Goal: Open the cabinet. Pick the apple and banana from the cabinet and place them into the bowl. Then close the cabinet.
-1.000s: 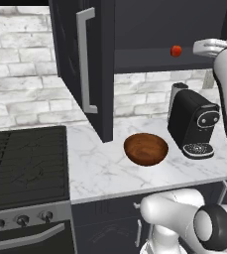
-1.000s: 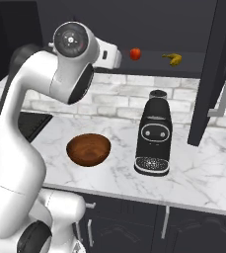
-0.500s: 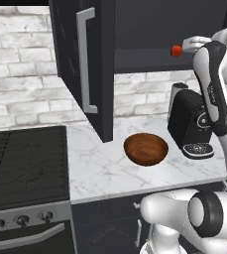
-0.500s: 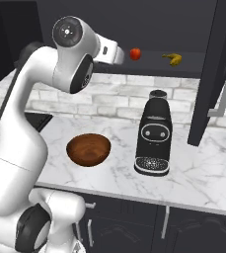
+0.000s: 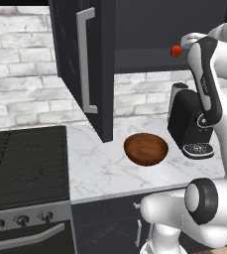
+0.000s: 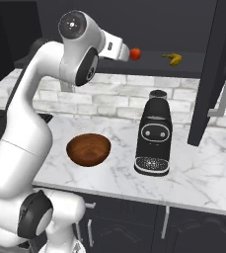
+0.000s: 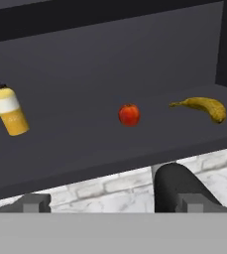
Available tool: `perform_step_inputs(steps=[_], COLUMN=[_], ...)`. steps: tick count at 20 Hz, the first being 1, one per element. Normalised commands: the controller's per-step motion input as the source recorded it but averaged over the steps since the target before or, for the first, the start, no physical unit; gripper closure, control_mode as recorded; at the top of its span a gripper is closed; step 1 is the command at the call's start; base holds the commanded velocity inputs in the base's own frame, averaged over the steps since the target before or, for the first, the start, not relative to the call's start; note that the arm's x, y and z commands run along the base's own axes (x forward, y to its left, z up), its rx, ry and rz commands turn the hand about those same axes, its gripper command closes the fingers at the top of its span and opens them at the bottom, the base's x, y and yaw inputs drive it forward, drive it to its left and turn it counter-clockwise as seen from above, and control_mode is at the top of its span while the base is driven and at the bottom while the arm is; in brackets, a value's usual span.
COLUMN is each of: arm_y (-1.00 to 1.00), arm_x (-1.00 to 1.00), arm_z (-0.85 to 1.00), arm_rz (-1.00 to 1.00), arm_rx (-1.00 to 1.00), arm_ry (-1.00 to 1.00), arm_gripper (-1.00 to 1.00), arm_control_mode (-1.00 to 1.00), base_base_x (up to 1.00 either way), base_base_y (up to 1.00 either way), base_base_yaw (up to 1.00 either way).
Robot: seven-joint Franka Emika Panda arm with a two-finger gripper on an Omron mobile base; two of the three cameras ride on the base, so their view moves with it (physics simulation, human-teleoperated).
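The claw (image 7: 110,202) is held spread and empty before the open cabinet (image 7: 110,59); the apple (image 7: 129,114) sits straight ahead, the banana (image 7: 204,107) to its right.

Apple (image 7: 129,114), banana (image 7: 202,107) inside open cabinet (image 5: 87,69).

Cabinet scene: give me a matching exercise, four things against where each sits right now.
Things:
1. apple
2. banana
3. bowl
4. yellow bottle

Places:
A. counter, beside the coffee machine
B. cabinet shelf, middle
C. shelf, at the end beyond the apple from the banana
D. shelf, at the end beyond the apple from the bottle

Pairs: 1-B, 2-D, 3-A, 4-C
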Motion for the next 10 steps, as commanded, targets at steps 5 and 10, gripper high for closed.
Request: perform_step_inputs(steps=[5,10], arm_y=[-0.22,-0.15], arm_x=[0.20,0.21], arm_z=[-0.08,-0.12], arm_rz=[0.00,0.00], arm_rx=[0.00,0.00], arm_ry=[0.00,0.00], arm_gripper=[-1.00,-1.00], arm_control_mode=[-1.00,-1.00], base_base_x=[0.00,0.00], base_base_y=[0.00,0.00], base_base_yaw=[0.00,0.00])
